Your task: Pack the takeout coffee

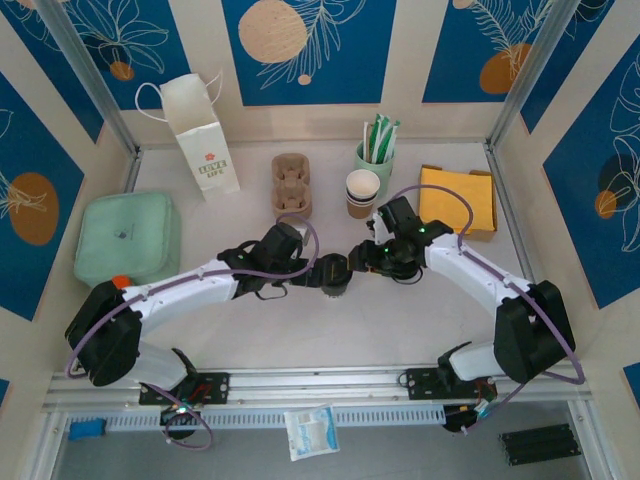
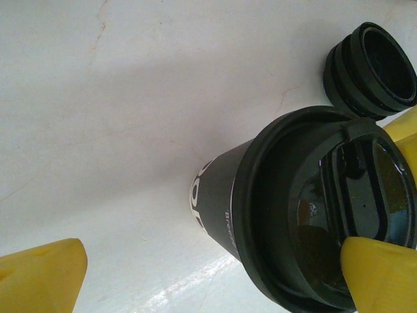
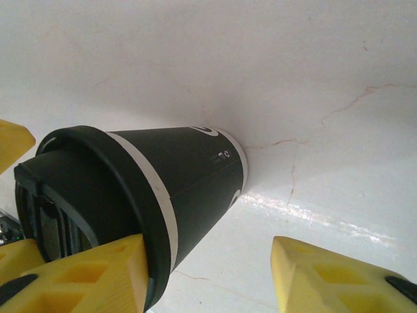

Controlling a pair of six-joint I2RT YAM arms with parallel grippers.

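The takeout coffee (image 1: 336,277), a dark-sided paper cup with a black lid, stands upright at the middle of the table between both arms. My left gripper (image 1: 322,272) is wide open around it. In the left wrist view the cup (image 2: 221,195) sits close to my right-hand finger (image 2: 381,277), and the other finger is far off at the lower left. My right gripper (image 1: 358,262) is open too. In the right wrist view one of its fingers (image 3: 85,277) rests against the lid rim of the cup (image 3: 182,182), and the other stands well apart from it.
Loose black lids (image 2: 371,68) lie just beyond the cup. At the back are a white paper bag (image 1: 205,135), a cardboard cup carrier (image 1: 291,185), a stack of lidless cups (image 1: 362,192), a green holder (image 1: 375,158) and yellow napkins (image 1: 458,200). A mint box (image 1: 128,238) sits at the left.
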